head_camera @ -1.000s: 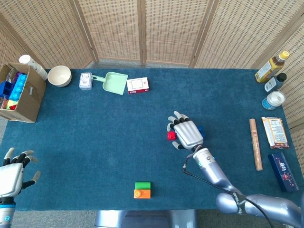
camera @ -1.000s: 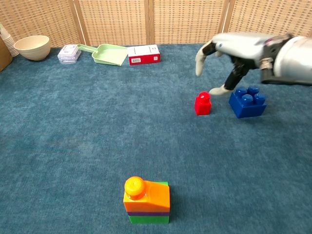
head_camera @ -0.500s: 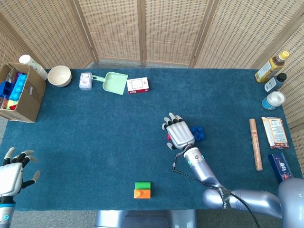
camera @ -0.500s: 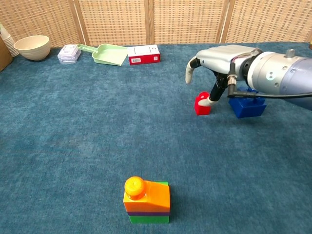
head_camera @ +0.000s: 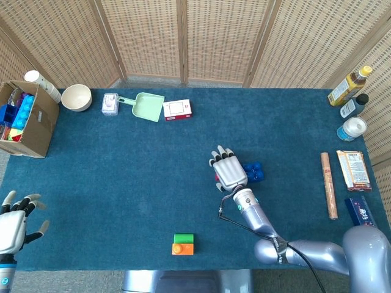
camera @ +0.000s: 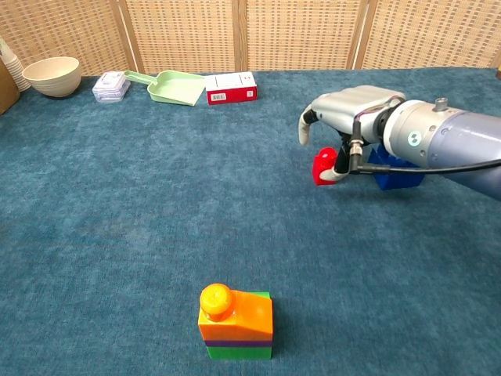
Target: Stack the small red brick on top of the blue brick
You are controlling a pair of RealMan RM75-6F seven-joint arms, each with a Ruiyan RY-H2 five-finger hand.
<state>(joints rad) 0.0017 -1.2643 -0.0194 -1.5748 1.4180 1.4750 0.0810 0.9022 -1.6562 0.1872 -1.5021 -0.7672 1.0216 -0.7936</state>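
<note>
Chest view: right hand (camera: pixel 344 117) arched over small red brick (camera: pixel 322 167), thumb touching it (firm hold unclear).
Blue brick (camera: pixel 395 174): just beside, on carpet.
Left hand (head_camera: pixel 13 223): fingers spread, holding nothing.

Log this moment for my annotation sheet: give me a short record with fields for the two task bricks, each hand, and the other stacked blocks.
small red brick: on the blue carpeted table, partly hidden by the right hand
blue brick: on the table just right of the red brick, nothing stacked on it
right hand: over the red brick, palm down, fingers curled at it; a firm grip cannot be told
left hand: at the table's near left edge, fingers apart, holding nothing
orange-and-green block stack: near the front edge, untouched
</note>
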